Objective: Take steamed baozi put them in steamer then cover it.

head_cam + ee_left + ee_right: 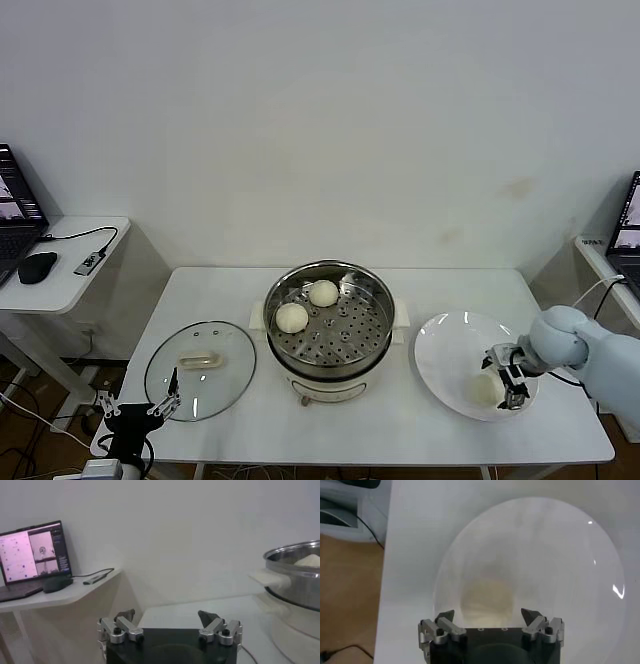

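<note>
The steel steamer (328, 340) stands mid-table with two cream-white baozi (323, 292) (291, 317) on its perforated tray. One more baozi (481, 391) lies on the white plate (445, 350) at the right. My right gripper (503, 382) is down at that bun. In the right wrist view the baozi (487, 600) lies between the spread fingers of the right gripper (488, 615), which is open. The glass cover (200, 385) lies flat to the left of the steamer. My left gripper (138, 405) hangs open off the table's front left corner, open also in its wrist view (167, 616).
A side desk at the left carries a laptop (32, 555), a mouse (37, 267) and a cable adapter (90, 262). Another laptop (630, 235) sits on a stand at the far right. The plate (545, 555) lies close to the table's right edge.
</note>
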Robot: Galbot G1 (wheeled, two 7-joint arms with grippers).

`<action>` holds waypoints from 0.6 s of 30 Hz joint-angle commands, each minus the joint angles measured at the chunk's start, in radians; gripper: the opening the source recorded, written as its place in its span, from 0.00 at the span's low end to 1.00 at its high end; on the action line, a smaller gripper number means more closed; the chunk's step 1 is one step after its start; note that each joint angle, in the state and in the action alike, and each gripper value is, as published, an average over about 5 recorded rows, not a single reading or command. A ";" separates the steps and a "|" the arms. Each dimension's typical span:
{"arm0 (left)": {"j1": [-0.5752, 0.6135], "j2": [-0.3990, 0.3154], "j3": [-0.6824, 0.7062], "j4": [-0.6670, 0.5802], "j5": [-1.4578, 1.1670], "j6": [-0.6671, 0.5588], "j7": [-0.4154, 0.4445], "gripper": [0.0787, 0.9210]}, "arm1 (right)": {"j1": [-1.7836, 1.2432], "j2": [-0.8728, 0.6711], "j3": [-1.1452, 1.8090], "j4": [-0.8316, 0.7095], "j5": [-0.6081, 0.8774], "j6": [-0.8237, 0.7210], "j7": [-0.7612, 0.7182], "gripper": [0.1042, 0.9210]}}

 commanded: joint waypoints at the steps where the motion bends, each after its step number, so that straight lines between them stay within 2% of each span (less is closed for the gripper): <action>1: -0.003 0.001 -0.001 0.006 0.000 0.000 0.001 0.88 | -0.033 0.031 0.025 -0.038 -0.005 -0.004 0.007 0.80; 9: -0.011 0.000 0.001 0.010 0.000 0.001 0.001 0.88 | 0.003 0.026 0.011 -0.032 0.012 -0.012 0.003 0.62; 18: -0.019 0.004 0.007 0.005 0.000 0.002 0.003 0.88 | 0.279 -0.011 -0.115 0.012 0.120 -0.028 -0.023 0.59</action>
